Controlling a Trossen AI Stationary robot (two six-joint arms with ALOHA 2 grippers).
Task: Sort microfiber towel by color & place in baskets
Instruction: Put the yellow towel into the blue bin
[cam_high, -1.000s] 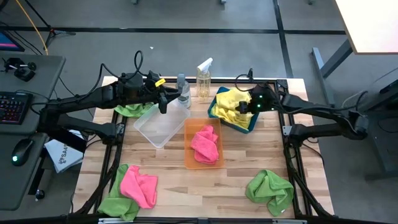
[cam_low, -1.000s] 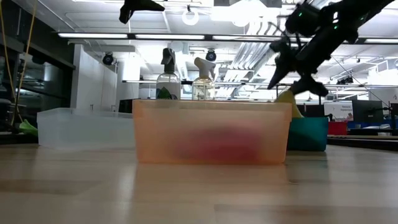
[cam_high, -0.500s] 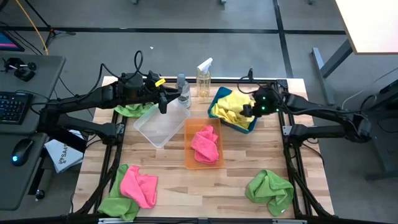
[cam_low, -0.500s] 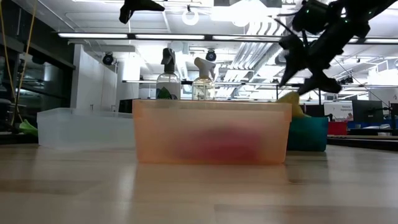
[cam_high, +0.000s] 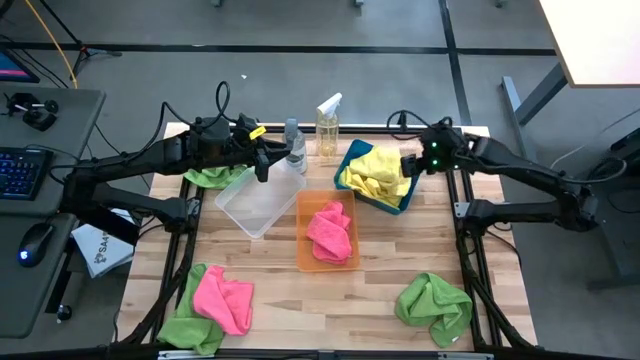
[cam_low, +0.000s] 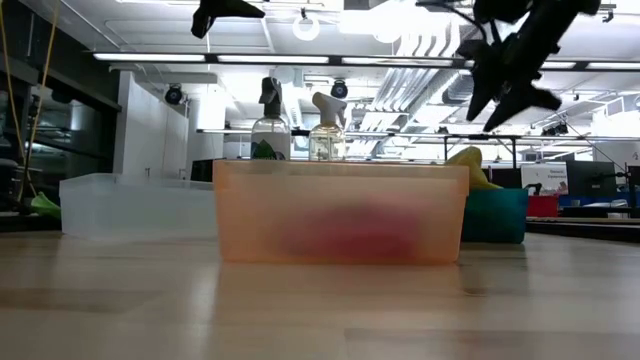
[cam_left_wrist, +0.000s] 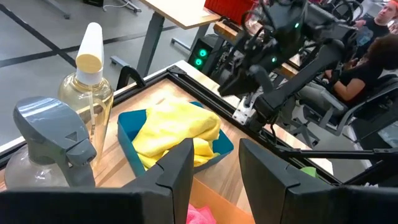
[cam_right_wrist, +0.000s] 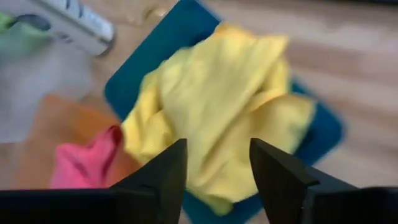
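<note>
The yellow towel (cam_high: 372, 172) lies bunched in the teal basket (cam_high: 350, 153), also seen in the right wrist view (cam_right_wrist: 217, 118). A pink towel (cam_high: 330, 232) sits in the orange basket (cam_high: 303, 205); the clear basket (cam_high: 255, 205) holds nothing. My right gripper (cam_high: 408, 165) hangs open above the teal basket's right end, well clear of the cloth (cam_low: 508, 92). My left gripper (cam_high: 262, 160) waits open over the clear basket's far end. A green towel (cam_high: 213, 177), a pink-on-green pile (cam_high: 215, 305) and another green towel (cam_high: 433, 305) lie on the table.
Two spray bottles (cam_high: 293, 145) (cam_high: 328, 125) stand at the table's far edge, between the arms and just behind the baskets. In the left wrist view a seated person (cam_left_wrist: 373, 50) shows beyond the table. Bare wood lies between the orange basket and the near edge.
My right gripper has risen from just above the yellow towel and drawn back toward the table's right edge, its fingers open throughout. The yellow towel stays in the teal basket. The left arm has kept still.
</note>
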